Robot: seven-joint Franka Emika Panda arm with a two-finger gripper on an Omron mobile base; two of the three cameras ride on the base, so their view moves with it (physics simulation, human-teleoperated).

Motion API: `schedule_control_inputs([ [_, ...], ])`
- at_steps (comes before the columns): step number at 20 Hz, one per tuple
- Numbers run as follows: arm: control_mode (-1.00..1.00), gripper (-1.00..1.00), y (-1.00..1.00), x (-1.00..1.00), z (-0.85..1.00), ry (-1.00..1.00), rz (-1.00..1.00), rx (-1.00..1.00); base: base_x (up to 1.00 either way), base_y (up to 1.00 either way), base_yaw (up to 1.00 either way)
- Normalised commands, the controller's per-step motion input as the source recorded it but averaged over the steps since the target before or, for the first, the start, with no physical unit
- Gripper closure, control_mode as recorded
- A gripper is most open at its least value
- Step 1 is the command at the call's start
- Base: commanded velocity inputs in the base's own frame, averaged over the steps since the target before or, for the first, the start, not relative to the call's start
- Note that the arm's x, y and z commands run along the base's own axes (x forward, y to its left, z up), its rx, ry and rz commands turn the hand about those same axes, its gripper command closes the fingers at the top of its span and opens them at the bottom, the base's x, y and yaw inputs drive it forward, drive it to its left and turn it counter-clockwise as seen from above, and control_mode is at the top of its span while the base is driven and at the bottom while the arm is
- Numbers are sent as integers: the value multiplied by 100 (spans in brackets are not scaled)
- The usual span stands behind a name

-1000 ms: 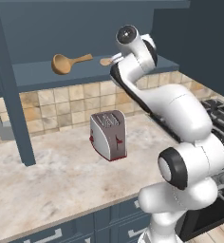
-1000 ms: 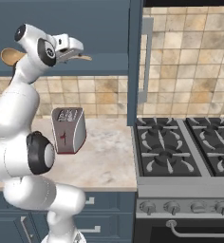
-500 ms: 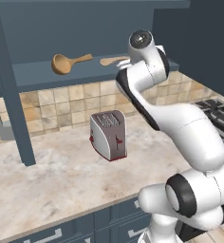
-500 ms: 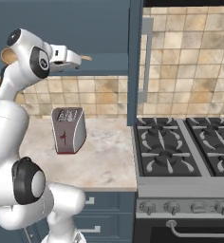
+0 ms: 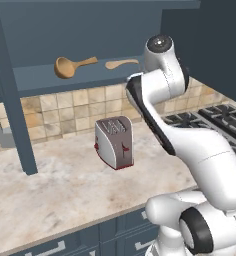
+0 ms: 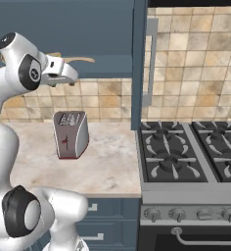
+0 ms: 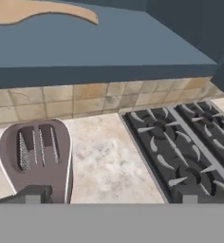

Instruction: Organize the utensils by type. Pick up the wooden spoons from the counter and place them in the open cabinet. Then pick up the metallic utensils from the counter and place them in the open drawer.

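Note:
Two wooden spoons lie on the shelf of the open cabinet (image 5: 85, 82): a darker one (image 5: 66, 67) at the left and a paler one (image 5: 121, 63) to its right, also seen from the other side (image 6: 79, 60) and from below (image 7: 42, 11). My gripper (image 6: 68, 78) hangs just below and in front of the shelf edge, under the paler spoon. It is open, its fingertips (image 7: 34, 195) stand wide apart with nothing between them. The beige counter (image 5: 55, 185) carries no utensils that I can see. The metallic utensils and the open drawer are out of view.
A grey toaster (image 5: 115, 142) stands on the counter below my hand (image 7: 38, 156). A gas stove (image 6: 196, 152) adjoins the counter on the right. A slate-blue cabinet post (image 5: 15, 115) rises at the left, and a tall cabinet side (image 6: 139, 63) stands by the stove.
My hand has drawn back from the shelf and dropped a little below its edge. The paler wooden spoon stays lying on the shelf. The jaws have stayed open.

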Motion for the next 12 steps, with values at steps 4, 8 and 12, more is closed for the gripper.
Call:
schedule_control_inputs([
  [4,-100,-100,4,-51,-43,1,-5,1,0,0,0],
  [8,-100,-100,6,-46,-41,1,-3,0,0,0,0],
  [12,-100,-100,3,-40,-43,7,-2,0,0,0,0],
])
